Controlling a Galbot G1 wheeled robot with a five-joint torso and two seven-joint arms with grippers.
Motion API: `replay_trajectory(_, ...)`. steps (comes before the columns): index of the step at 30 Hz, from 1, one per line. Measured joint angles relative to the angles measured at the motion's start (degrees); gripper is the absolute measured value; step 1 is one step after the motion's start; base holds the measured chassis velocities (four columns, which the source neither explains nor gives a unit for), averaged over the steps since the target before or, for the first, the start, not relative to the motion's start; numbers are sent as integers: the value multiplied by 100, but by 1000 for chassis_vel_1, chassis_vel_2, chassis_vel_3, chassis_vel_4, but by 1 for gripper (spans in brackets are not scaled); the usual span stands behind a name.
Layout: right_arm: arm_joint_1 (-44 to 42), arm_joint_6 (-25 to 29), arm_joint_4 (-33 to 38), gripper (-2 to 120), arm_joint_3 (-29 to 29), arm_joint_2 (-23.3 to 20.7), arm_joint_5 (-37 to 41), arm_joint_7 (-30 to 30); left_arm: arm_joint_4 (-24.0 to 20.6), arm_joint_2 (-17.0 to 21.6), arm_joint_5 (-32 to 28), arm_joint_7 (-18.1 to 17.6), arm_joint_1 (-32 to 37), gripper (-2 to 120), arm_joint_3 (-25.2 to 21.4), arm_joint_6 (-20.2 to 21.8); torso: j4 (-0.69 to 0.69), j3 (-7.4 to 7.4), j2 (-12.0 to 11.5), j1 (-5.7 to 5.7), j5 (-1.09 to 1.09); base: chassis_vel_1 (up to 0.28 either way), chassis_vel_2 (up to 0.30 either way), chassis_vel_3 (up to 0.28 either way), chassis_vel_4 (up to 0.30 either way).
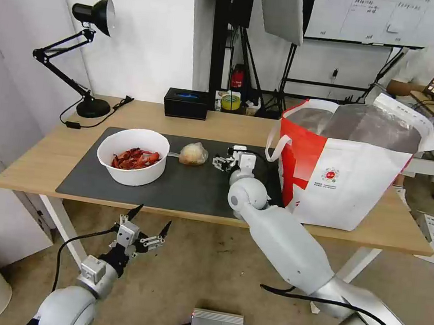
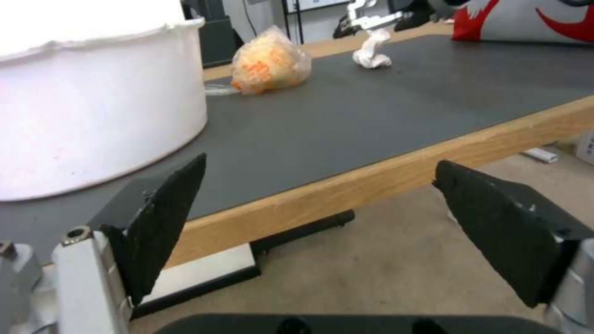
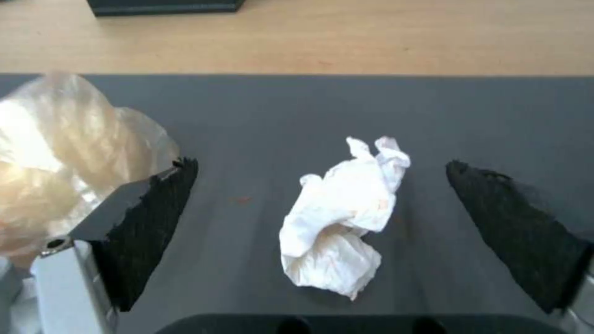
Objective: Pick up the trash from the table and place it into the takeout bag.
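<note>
Dark grey mat [image 1: 194, 186] covers the table [image 1: 231, 128] at mid-frame, where the right gripper [image 3: 322, 204] hangs with fingers spread on either side of the crumpled white tissue [image 3: 340, 222]. The small clear bag [image 1: 193, 154] and white bowl [image 1: 133, 156] lie left of it, the takeout bag [image 1: 351, 166] right. Lower left, below the table edge, the left gripper [image 1: 149, 222] is spread wide.
</note>
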Motion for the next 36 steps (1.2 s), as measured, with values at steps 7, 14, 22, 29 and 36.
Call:
replay_trajectory(7,202,-252,-354,100,-49,162,41,32,-3,-9,-92,1,-1,100,1,0,0,0,0,0,0,0,0,0,0)
replay_trajectory(14,407,-421,-592,100,-71,260,100,44,-4,-8,-90,5,7,100,-17,-4,0,0,0,0,0,0,0,0,0)
replay_trajectory(22,544,-669,-751,100,-93,359,115,76,-25,-5,-75,8,-2,100,-15,-6,0,0,0,0,0,0,0,0,0)
replay_trajectory(29,552,-742,-863,100,-98,393,98,107,-44,2,-63,7,19,100,-23,-9,0,0,0,0,0,0,0,0,0)
replay_trajectory(36,554,-730,-1053,100,-36,441,67,-30,-50,-8,-37,9,27,100,-15,-14,0,0,0,0,0,0,0,0,0)
